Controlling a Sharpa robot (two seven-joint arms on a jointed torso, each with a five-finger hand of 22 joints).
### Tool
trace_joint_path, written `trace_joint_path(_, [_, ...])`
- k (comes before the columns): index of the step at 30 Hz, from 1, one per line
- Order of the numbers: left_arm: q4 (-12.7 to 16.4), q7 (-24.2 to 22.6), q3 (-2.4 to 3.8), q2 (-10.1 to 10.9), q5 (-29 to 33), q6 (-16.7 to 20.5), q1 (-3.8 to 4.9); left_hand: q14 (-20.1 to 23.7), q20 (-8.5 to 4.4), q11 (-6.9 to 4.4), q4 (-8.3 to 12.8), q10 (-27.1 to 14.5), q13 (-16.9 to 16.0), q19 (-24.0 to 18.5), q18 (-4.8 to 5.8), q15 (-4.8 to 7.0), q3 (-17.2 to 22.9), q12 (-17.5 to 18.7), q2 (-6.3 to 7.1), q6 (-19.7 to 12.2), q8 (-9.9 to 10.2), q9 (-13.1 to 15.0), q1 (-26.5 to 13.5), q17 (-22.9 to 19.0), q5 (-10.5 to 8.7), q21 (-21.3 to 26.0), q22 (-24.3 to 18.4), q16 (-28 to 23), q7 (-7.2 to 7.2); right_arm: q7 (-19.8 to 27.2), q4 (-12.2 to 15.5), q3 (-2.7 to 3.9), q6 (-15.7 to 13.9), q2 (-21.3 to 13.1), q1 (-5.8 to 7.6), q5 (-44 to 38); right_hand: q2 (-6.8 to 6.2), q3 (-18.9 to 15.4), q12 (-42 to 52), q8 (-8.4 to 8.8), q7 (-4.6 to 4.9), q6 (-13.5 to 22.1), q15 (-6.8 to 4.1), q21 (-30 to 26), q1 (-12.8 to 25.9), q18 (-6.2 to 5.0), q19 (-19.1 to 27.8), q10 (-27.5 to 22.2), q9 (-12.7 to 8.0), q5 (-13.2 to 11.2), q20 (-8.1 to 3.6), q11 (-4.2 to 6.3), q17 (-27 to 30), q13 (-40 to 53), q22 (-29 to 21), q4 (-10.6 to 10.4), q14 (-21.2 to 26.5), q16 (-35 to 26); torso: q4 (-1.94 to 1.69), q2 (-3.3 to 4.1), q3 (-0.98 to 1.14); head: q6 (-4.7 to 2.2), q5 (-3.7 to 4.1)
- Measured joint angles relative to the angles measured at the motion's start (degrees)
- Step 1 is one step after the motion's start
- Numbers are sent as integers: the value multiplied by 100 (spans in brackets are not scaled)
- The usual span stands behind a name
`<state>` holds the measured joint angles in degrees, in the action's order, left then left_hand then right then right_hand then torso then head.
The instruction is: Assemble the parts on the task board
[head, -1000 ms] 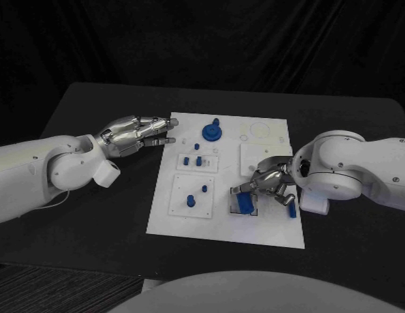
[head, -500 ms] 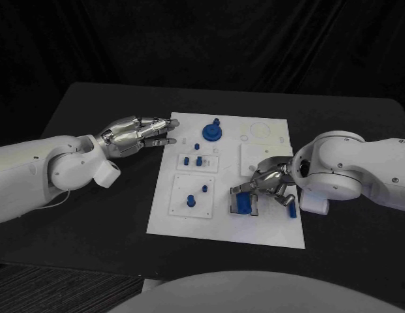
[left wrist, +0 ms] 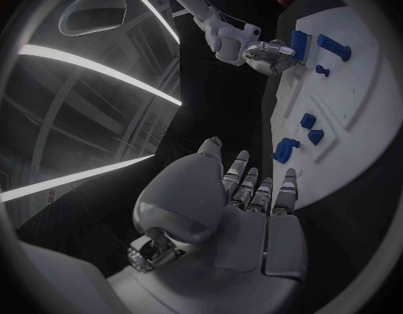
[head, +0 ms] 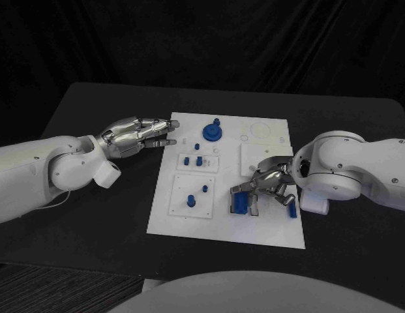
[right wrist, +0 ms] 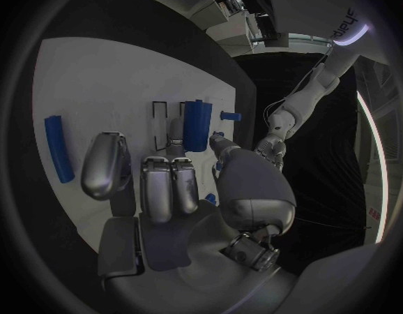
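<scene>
The white task board (head: pixel 259 225) lies in the middle of the table. My right hand (head: pixel 270 179) hovers over its near right part. Thumb and a finger pinch a blue block (right wrist: pixel 197 124), which stands upright in a slotted frame (head: pixel 242 203). A blue bar (head: pixel 291 208) lies flat on the board beside that hand, seen again as the blue bar (right wrist: pixel 57 148) in the right wrist view. My left hand (head: pixel 136 135) hangs at the board's far left corner, fingers loosely apart and holding nothing.
A round blue piece with a knob (head: pixel 212 132) stands at the board's far end. Two small blue pegs (head: pixel 191 160) stand in the board's middle, and two more blue pieces (head: pixel 197 195) in the near left plate. Black table (head: pixel 99 215) surrounds the board.
The right hand's fingers have shifted very slightly on the blue block. The left arm has stayed still.
</scene>
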<state>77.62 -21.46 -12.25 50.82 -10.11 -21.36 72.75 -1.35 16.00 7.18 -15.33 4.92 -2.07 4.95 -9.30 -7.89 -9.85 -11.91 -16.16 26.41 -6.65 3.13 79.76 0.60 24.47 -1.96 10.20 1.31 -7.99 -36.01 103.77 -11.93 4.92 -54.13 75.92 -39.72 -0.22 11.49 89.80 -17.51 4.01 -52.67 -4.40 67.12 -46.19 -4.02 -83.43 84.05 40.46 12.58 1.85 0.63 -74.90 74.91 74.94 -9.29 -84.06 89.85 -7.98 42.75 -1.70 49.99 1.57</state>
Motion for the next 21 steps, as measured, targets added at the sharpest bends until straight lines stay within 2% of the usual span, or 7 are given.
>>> trace_joint_path(9, [-8,20,0,-6,0,-22,-10,0,0,0,0,0,0,0,0,0,0,0,0,0,0,0,0,0,0,0,-1,0,0,-1,-1,0,9,2,-1,-57,-85,-330,0,0,8,50,17,-58,84,1,20,-6,-42,-638,20,-10,0,0,-1,-2,17,0,-1,0,0,0,-1])
trace_joint_path(12, [-10,26,0,-6,0,-30,-15,0,0,0,-17,0,0,0,1,-41,-17,0,0,0,0,0,0,-1,0,-22,-1,0,0,-1,-1,0,10,1,-1,-75,-114,-451,0,0,28,69,30,-81,114,1,20,-6,-48,-894,20,-10,0,0,-1,-43,5,0,-1,0,-1,0,-5])
trace_joint_path(15, [-11,33,0,-6,0,-38,-21,0,0,0,-17,0,0,0,0,-41,-17,0,0,0,0,0,0,-1,0,-22,-1,0,0,-1,12,1,10,-13,-1,-90,-176,-592,0,0,14,83,32,-90,175,1,20,-6,-48,-946,20,-10,0,0,-1,-103,2,0,-1,0,-1,0,-14])
trace_joint_path(21, [-11,43,0,5,0,-50,-36,0,0,0,-17,0,0,0,1,-41,-17,0,0,0,0,0,0,-1,0,-22,-1,0,0,14,120,2,-22,-148,-1,-115,-190,-835,0,-52,7,90,32,-125,189,1,20,-6,-47,-908,20,-10,0,0,-1,-210,2,0,0,0,-1,0,-27])
